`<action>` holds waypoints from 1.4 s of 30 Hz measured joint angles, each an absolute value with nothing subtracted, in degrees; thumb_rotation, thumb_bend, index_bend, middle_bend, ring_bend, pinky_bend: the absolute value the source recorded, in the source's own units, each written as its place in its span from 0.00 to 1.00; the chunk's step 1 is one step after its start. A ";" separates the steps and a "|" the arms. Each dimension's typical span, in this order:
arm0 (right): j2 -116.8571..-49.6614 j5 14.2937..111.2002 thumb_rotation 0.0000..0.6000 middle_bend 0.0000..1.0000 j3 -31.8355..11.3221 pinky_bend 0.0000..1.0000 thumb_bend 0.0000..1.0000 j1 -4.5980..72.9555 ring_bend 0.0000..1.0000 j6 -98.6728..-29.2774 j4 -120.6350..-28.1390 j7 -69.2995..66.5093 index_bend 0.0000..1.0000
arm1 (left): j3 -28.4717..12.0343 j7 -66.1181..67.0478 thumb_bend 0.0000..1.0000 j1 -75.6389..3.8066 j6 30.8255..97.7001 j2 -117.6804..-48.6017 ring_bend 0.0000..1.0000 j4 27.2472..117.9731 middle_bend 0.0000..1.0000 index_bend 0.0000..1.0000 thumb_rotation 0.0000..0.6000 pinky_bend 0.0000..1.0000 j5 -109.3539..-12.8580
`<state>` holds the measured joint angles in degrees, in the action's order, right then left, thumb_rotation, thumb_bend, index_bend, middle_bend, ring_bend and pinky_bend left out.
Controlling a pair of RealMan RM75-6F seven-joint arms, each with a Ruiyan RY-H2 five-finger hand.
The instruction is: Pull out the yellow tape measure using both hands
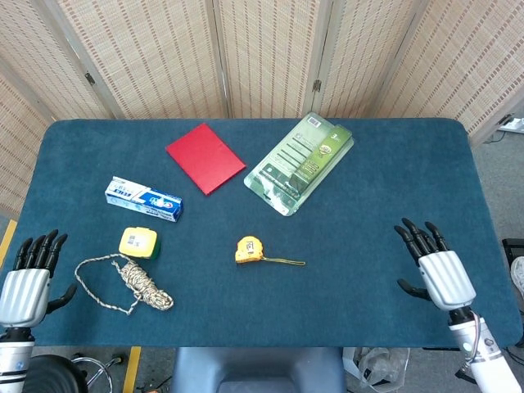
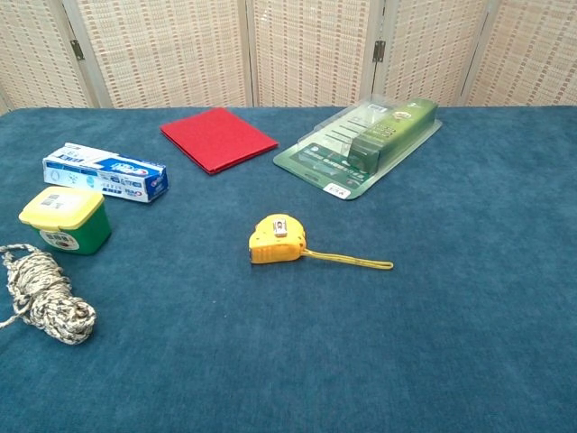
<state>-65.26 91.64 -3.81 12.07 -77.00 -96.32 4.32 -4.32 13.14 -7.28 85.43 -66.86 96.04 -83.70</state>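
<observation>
My right hand [image 1: 439, 273] lower right, left hand [image 1: 28, 282] lower left, both spread, empty. Yellow tape measure [image 1: 248, 249] centre, light: one-sided tug risks dragging case.

Table [image 1: 385, 164]: covered in deep teal-blue carpet-like cloth.
Tape measure [image 1: 247, 249]: yellow case with a small silver-grey plate on top; thin yellow strap trailing to one side.
Flat square [image 1: 205, 158]: plain red.
Blister pack [image 1: 300, 162]: green card under clear plastic, pale stripes, white barcode label at one corner.
Toothpaste box [image 1: 143, 199]: white and blue with blue lettering.
Small tub [image 1: 138, 242]: yellow lid with a white label, green body.
Rope [image 1: 135, 283]: cream flecked with dark speckles.
Screen [image 1: 270, 49]: beige woven panels, pale frames.
Left hand [image 1: 29, 280], right hand [image 1: 435, 264]: silver backs, black fingers.
</observation>
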 measured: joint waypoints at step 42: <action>-100.93 63.12 1.00 0.25 -14.88 0.09 0.21 51.31 0.23 -43.42 -75.61 23.91 0.23 | -4.28 11.71 0.31 -6.74 86.16 -65.16 0.09 96.56 0.06 0.04 1.00 0.07 -83.93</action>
